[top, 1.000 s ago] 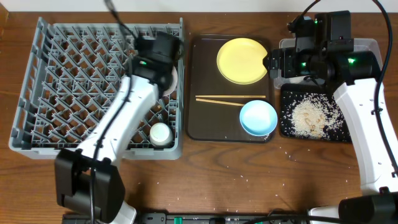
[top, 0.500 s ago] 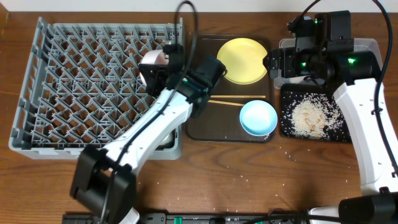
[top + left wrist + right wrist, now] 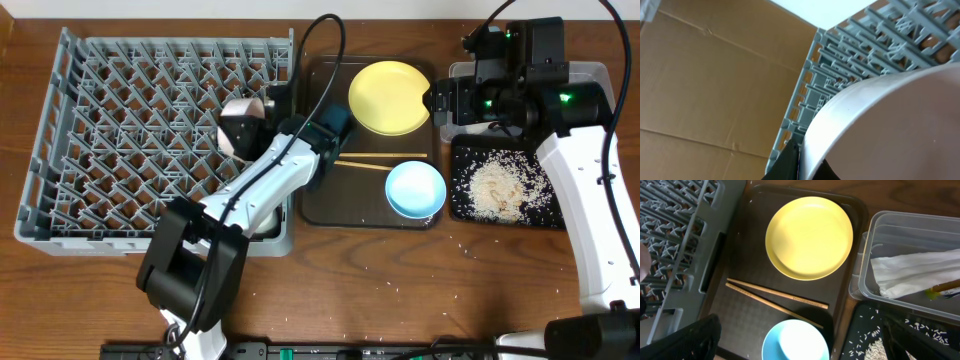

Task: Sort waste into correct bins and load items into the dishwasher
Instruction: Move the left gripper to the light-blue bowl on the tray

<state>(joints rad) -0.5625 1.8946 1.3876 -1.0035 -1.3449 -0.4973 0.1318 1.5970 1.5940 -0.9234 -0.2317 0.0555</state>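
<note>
Quick update from the remote seat. The rack fills the left side, and that's where the change is. In the last second my left arm swung down from the rack's far right corner and now lies along its right wall.

The brown tray in the middle holds what it held a second ago: plate, blue bowl and chopsticks, all untouched. The tub has the napkin in it, and the black tray beside it has the rice.

The right gripper hasn't budged. It sits between plate and tub, fingers spread wide and empty.

The white bowl is now tipped on edge over the pegs, just inside the right wall. The left gripper looks pinched on its rim, and the wrist view shows a finger on each side. My guess is the bowl is about to get slotted and isn't seated yet. The cup I could see a second ago is hidden under the arm.
</note>
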